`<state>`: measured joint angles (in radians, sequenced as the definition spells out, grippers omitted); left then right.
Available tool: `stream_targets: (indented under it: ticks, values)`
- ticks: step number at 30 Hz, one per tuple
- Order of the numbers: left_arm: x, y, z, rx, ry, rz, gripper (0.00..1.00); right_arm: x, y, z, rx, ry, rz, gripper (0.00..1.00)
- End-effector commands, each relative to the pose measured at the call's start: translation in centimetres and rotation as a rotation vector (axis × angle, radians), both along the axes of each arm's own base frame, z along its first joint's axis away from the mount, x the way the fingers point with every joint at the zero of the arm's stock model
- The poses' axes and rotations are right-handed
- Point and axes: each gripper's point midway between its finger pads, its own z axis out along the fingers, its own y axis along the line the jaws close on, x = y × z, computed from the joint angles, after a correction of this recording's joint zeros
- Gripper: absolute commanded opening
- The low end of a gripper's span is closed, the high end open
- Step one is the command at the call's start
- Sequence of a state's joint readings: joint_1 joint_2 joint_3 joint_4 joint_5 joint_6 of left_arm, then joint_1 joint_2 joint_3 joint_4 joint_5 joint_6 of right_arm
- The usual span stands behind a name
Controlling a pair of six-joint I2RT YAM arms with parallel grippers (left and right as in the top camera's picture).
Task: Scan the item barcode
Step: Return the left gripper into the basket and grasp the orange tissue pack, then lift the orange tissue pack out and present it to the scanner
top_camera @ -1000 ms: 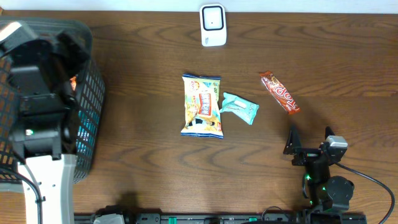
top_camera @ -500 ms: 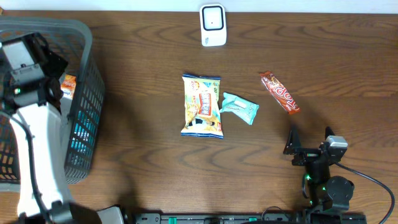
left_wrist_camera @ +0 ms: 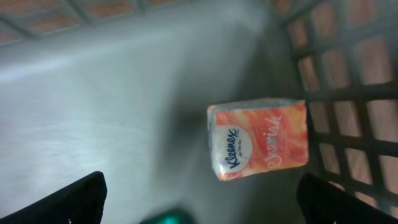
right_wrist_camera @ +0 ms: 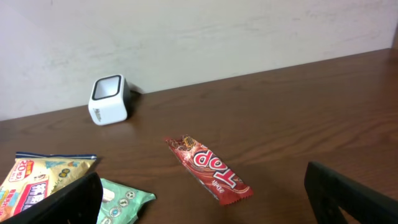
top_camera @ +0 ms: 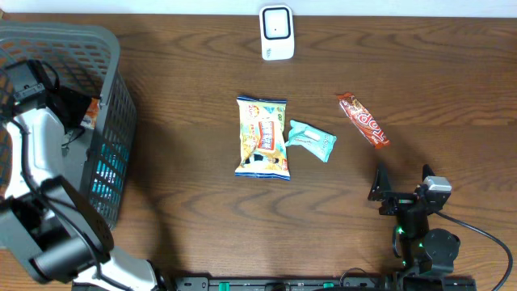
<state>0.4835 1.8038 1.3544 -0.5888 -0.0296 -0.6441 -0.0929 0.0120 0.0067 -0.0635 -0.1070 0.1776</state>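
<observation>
Two slim arms at the table, one mostly white and one almost all black.

The left arm [top_camera: 32, 149] has smooth white shell links set between rounded black and dark-grey joint housings, a thin dark cable running along the white link and a black block at the wrist. The right arm [top_camera: 420, 234] is black, topped by a small silver-grey block [top_camera: 437, 187], with green lights [top_camera: 398, 233] glowing on its body and a black cable [top_camera: 477, 227] curving away. Left fingers [left_wrist_camera: 78, 199] and right fingers [right_wrist_camera: 62, 202] are plain matte-black wedges.
</observation>
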Motion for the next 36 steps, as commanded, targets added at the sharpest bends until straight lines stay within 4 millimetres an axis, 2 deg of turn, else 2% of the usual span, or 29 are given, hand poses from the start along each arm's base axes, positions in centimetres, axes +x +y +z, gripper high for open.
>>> stream_targets:
  ticks: [1, 11, 12, 13, 15, 16, 18, 24, 27, 29, 33, 34, 35, 36]
  values:
    - [1.2, -1.1, -2.4, -0.089, -0.002, -0.065, 0.98, 0.0, 0.1, 0.0, -0.007, 0.000, 0.002, 0.99]
    - [1.9, -0.7, -7.6, -0.117, 0.053, -0.061, 0.98, 0.0, 0.1, 0.0, -0.007, 0.000, 0.002, 0.99]
    - [1.9, -0.7, -8.0, -0.120, 0.060, -0.061, 0.94, 0.0, 0.1, 0.0, -0.007, 0.000, 0.002, 0.99]
    - [1.9, -0.7, -8.5, -0.124, 0.067, -0.061, 0.85, 0.0, 0.1, 0.0, -0.007, 0.000, 0.002, 0.99]
    - [1.8, -0.7, -9.2, -0.131, 0.078, -0.060, 0.47, 0.0, 0.1, 0.0, -0.007, 0.000, 0.002, 0.99]
    - [1.7, -0.8, -9.4, -0.134, 0.083, -0.060, 0.31, 0.0, 0.1, 0.0, -0.007, 0.000, 0.002, 0.99]
    - [1.6, -0.9, -9.7, -0.140, 0.091, -0.060, 0.09, 0.0, 0.1, 0.0, -0.007, 0.000, 0.002, 0.99]
    - [2.0, -1.8, -9.3, -0.151, 0.080, -0.189, 0.07, 0.0, 0.1, 0.0, -0.007, 0.000, 0.002, 0.99]
    - [2.1, -1.5, -7.4, -0.125, 0.053, -0.200, 0.07, 0.0, 0.1, -0.1, -0.007, 0.000, 0.002, 0.99]
    - [2.2, -1.0, -4.9, -0.096, 0.008, -0.193, 0.07, 0.0, 0.1, 0.0, -0.007, 0.000, 0.002, 0.99]
    - [2.0, 0.1, 2.7, 0.001, -0.136, -0.170, 0.07, 0.0, 0.1, -0.1, -0.007, 0.000, 0.002, 0.99]
    - [1.7, 0.3, 5.0, 0.029, -0.178, -0.156, 0.07, 0.0, 0.1, 0.0, -0.007, 0.000, 0.002, 0.99]
    - [1.2, 0.4, 8.3, 0.067, -0.243, -0.139, 0.07, 0.0, 0.1, 0.0, -0.007, 0.000, 0.002, 0.99]
    - [0.8, 0.3, 10.3, 0.088, -0.284, -0.128, 0.07, 0.0, 0.1, 0.0, -0.007, 0.000, 0.002, 0.99]
